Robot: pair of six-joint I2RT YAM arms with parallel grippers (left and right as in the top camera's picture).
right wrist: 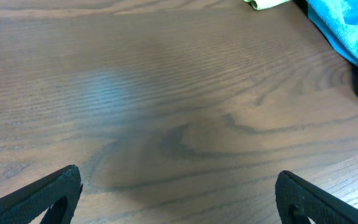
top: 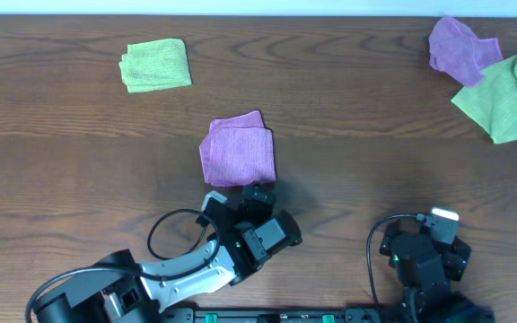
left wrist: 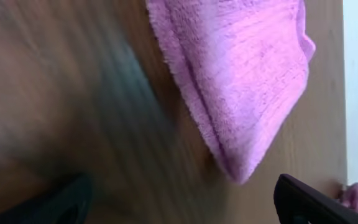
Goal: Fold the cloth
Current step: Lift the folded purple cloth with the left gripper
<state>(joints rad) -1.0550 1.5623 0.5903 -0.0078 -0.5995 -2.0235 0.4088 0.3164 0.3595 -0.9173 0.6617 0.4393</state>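
Hovering open-jawed beside the cloth (top: 238, 152), my left gripper (top: 258, 190) could snag its edge and undo the fold; my right gripper (right wrist: 179, 198) is likewise open.

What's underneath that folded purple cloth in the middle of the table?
Only bare wooden table shows around the cloth; its own folded layers hide whatever lies beneath.

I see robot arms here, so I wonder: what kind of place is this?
Probably a robot training bench. A left arm and a right arm with cables sit at a wooden table, and cloths are laid out for them: a folded purple cloth and a lime-green cloth.
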